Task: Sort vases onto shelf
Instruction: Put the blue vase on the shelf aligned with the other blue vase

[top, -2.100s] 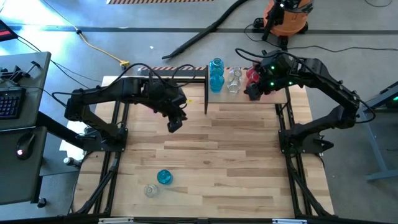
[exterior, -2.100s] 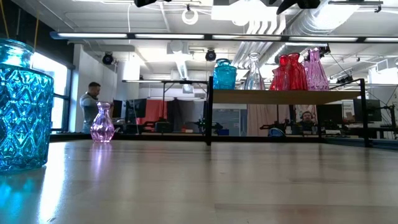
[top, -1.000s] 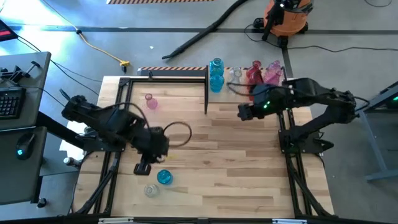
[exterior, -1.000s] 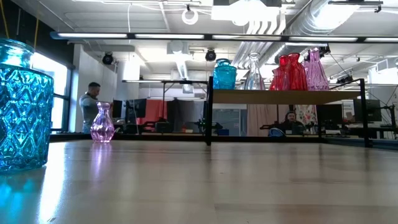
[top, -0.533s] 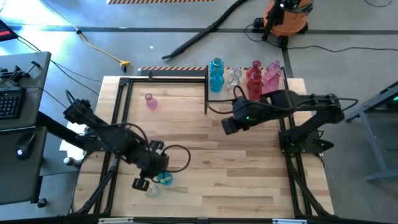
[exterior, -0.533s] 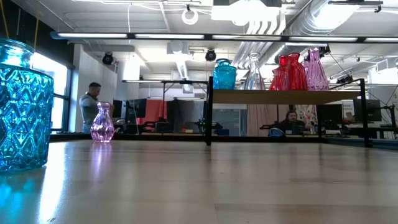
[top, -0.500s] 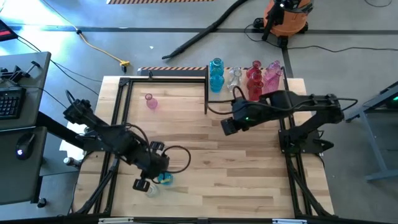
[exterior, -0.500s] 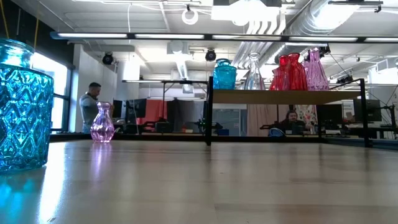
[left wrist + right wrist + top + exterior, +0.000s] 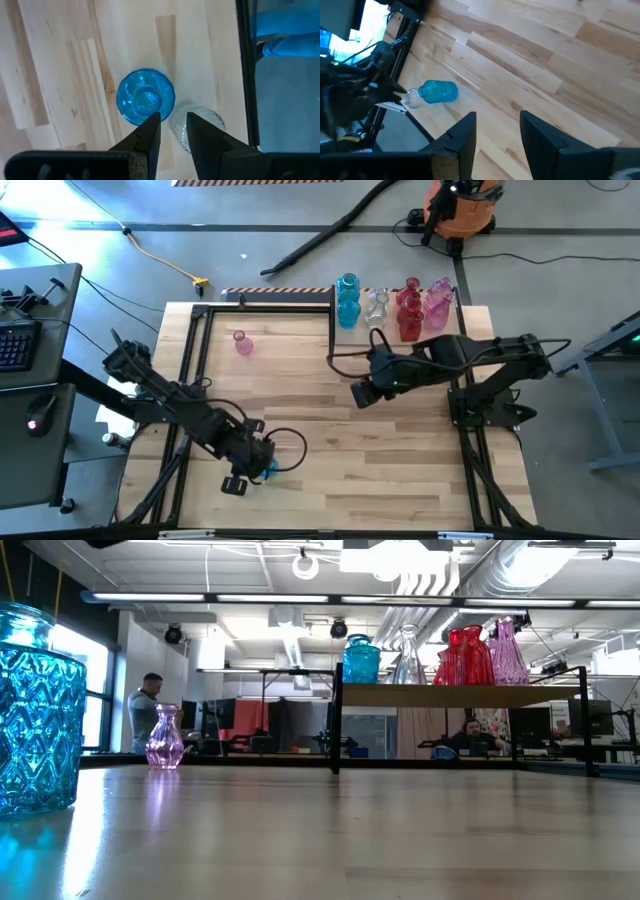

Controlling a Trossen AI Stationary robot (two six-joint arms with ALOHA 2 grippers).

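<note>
The blue vase (image 9: pixel 145 96) stands upright beside a clear vase (image 9: pixel 195 122) near the table's front-left edge. The left gripper (image 9: pixel 172 131) hovers above both, fingers spread and empty, positioned for pickup. The right gripper (image 9: pixel 497 132), spread and empty, waits mid-table near the shelf (image 9: pixel 460 694), which carries sorted vases.

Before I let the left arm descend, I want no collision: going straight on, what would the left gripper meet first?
Probably the blue vase or the clear vase beside it: the left gripper points between them, open jaws empty. Which comes first is unclear.
</note>
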